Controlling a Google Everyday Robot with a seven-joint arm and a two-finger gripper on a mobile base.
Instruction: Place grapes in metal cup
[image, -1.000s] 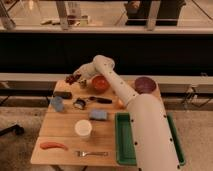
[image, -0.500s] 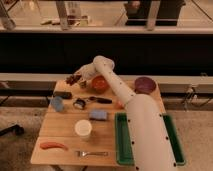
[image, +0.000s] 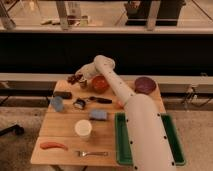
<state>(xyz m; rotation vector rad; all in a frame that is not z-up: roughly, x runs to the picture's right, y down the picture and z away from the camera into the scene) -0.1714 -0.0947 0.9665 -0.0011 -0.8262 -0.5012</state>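
- Far-left corner of the wooden surface (image: 65, 137): our gripper (image: 79, 76) hangs at the end of the white arm (image: 135, 120), with the grapes (image: 75, 79), a dark lumpy bunch, in the air at its tip.
- The gripper is shut, but how firmly it holds the bunch we cannot tell (the two dark shapes merge here).
- The metal cup (image: 83, 84) stands just right of the grapes and slightly nearer, a short dull-grey vessel beside the red bowl (image: 100, 83).
- Our reading of progress: the grapes sit outside the cup, so the placing is not yet done; what is left looks like a short carry to the right and a release over the cup's mouth.
- Around the spot: a dark block (image: 62, 94) on the left, a pale blue cup (image: 57, 103) nearer, a small dark-and-white object (image: 79, 103), a dark-handled utensil (image: 101, 100) and a blue sponge (image: 98, 115).
- Farther off: a white cup (image: 83, 128), an orange-red sausage-shaped item (image: 53, 145), a fork (image: 92, 153), a green tray (image: 121, 142) and a purple plate (image: 145, 84).
- In the way, we judge, very little: the red bowl crowds the metal cup's right side (a wide swing could nudge it), and the cup's small mouth leaves little margin for a lumpy bunch.
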